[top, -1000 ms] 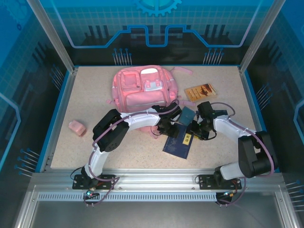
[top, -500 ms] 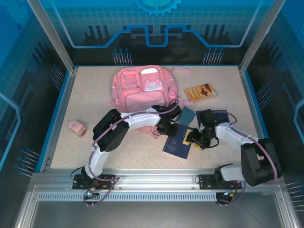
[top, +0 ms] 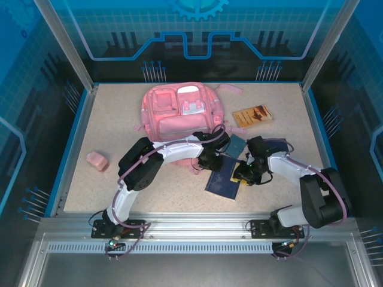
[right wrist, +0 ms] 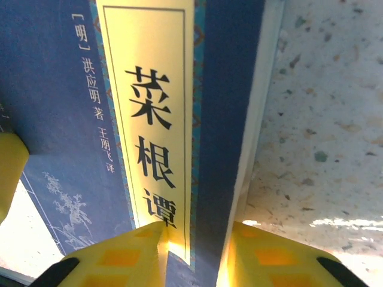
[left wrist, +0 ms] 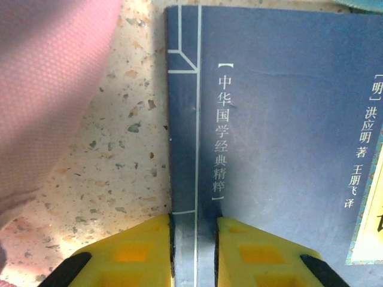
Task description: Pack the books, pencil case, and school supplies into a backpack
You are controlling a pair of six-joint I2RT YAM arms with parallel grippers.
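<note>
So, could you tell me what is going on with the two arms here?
Both arms are working on one navy blue book lying in front of the pink backpack. The left gripper straddles its spine edge, the right gripper the edge beside its yellow label; whether either has a firm grip is unclear. The tan-orange book lies off to the right, not yet packed.

- The top camera sits high behind my arm bases (top: pixel 116 226), facing down over the whole worktop (top: pixel 108 125).
- My left wrist camera looks along my left tool (left wrist: pixel 193 224), very near a navy book (left wrist: pixel 287 119).
- My right wrist camera looks along my right tool (right wrist: pixel 196 230), just as near.
- All three share that book; both wrist views catch its yellow label (right wrist: pixel 149 89).
</note>
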